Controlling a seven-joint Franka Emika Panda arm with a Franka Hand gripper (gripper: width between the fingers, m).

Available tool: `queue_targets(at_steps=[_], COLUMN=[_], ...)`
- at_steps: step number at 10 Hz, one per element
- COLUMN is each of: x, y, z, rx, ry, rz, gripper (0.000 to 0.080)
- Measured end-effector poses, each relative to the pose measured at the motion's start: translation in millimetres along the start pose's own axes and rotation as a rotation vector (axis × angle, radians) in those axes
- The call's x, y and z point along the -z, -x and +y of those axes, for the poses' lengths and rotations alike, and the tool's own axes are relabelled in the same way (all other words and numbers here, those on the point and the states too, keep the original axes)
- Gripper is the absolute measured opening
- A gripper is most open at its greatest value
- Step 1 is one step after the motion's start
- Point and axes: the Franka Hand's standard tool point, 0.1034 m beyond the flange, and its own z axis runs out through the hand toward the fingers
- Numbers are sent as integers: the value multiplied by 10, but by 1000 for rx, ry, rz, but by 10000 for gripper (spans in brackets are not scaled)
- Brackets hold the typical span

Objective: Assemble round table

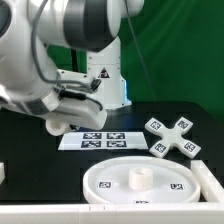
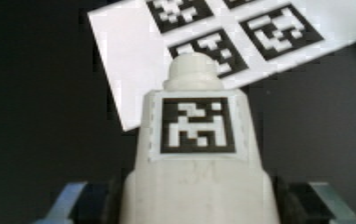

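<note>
The jaws are clamped on the leg (image 1: 55,125), which sits between them with one finger (image 2: 77,203) on each side of its thick end. In the wrist view both fingers are dark and blurred at the edge of the picture, so the exact contact cannot be made out. The leg (image 2: 196,140) runs straight out from the jaws, away from the wrist. Its flat face, with a black-and-white tag, is turned toward the camera, and its narrower rounded tip is at the far end.

Past that tip, just beyond the jaws, lies the marker board (image 2: 139,50), flat on the black tabletop (image 1: 30,155). The leg's tip overlaps the board's near edge in the wrist view. The leg hangs above the board.

In the exterior view the arm (image 1: 70,30) reaches down from the upper part of the picture. The jaws and leg are low over the tabletop, next to the marker board (image 1: 100,141), at the end of it on the exterior view's left.

The foot (image 1: 172,136) lies flat, well apart from the jaws on the far side of the marker board, toward the exterior view's right. It shows a tag on each arm of its cross.

The disc (image 1: 110,178) lies rim up, well apart from the jaws toward the front of the exterior view, on the near side of the marker board. It has a raised hub at its middle and small tags on its face.
</note>
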Motion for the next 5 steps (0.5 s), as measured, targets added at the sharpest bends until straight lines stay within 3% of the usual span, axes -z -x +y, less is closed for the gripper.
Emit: queue_targets(at_steps=[1, 3, 5], x=[48, 460, 685], y=[-19, 62, 20], z=[-88, -679, -851], rx=[-21, 58, 109], ry=[-6, -27, -33], rz=[62, 301, 496], gripper=[406, 407, 407])
